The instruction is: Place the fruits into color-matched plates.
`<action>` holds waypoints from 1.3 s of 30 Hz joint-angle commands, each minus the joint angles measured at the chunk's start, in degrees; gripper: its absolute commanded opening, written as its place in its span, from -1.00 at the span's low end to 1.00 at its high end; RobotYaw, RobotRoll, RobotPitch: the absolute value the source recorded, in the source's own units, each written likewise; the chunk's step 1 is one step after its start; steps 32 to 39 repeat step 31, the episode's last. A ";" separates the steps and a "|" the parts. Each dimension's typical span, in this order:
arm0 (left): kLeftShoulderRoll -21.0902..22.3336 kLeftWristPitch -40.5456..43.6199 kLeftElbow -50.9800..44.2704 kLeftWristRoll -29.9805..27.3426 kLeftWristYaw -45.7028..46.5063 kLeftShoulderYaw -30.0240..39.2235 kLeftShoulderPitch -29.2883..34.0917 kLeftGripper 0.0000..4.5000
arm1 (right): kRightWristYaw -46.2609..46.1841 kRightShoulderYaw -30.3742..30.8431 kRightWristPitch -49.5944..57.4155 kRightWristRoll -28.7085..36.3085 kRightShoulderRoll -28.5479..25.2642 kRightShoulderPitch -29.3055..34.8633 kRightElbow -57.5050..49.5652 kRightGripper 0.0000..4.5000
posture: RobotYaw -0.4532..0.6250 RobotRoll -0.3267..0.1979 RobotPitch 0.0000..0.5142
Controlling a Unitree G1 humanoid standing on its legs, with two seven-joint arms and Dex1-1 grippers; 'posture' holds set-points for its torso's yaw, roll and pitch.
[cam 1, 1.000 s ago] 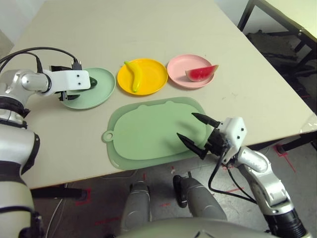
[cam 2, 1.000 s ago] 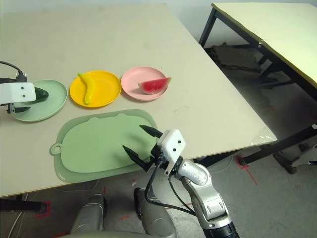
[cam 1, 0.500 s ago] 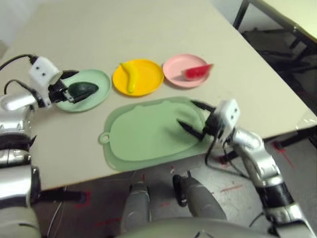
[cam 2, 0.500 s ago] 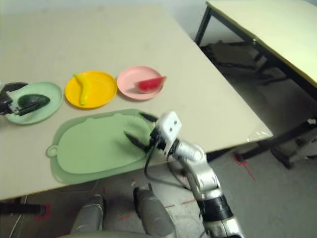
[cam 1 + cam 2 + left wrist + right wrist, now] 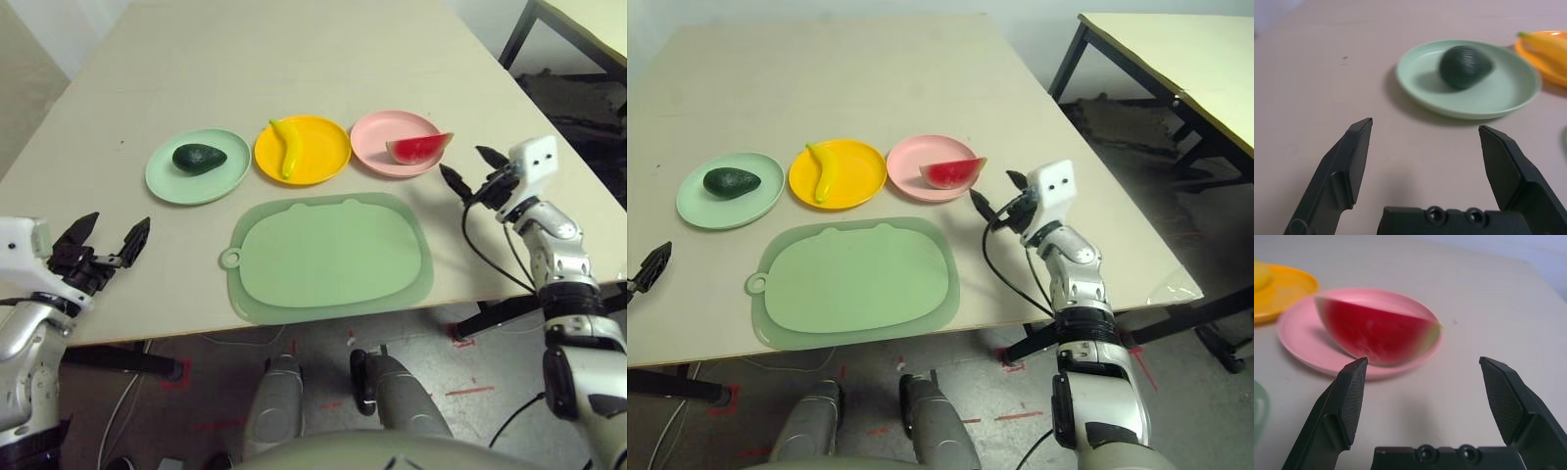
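Observation:
The dark green avocado [image 5: 200,157] lies on the pale mint plate [image 5: 168,182]. A yellow banana [image 5: 287,147] rests on the yellow plate [image 5: 329,157], and the watermelon wedge [image 5: 419,148] sits on the pink plate [image 5: 377,130]. My left gripper [image 5: 119,227] is open and holds nothing, near the table's front left edge, well short of the mint plate; the left wrist view looks at the avocado [image 5: 1465,59]. My right gripper [image 5: 464,164] is open just right of the pink plate, pointing at the watermelon wedge [image 5: 1376,330] without touching it.
A large pale green cutting mat [image 5: 333,257] lies bare in front of the three plates, near the table's front edge. A second table [image 5: 1176,59] with dark legs stands off to the right.
My left gripper drew back from the mint plate to the front left, leaving the avocado on it. My right gripper moved from the mat's front right to beside the pink plate.

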 commanded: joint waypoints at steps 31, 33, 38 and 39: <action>6.12 -9.06 17.76 2.39 -4.12 2.75 -2.90 0.98 | -2.69 -1.88 -3.90 3.78 8.94 16.44 -17.84 1.00 | -0.10 0.25 -0.26; 6.12 -9.06 17.76 2.39 -4.12 2.75 -2.90 0.98 | -2.69 -1.88 -3.90 3.78 8.94 16.44 -17.84 1.00 | -0.10 0.25 -0.26; 6.12 -9.06 17.76 2.39 -4.12 2.75 -2.90 0.98 | -2.69 -1.88 -3.90 3.78 8.94 16.44 -17.84 1.00 | -0.10 0.25 -0.26; 6.12 -9.06 17.76 2.39 -4.12 2.75 -2.90 0.98 | -2.69 -1.88 -3.90 3.78 8.94 16.44 -17.84 1.00 | -0.10 0.25 -0.26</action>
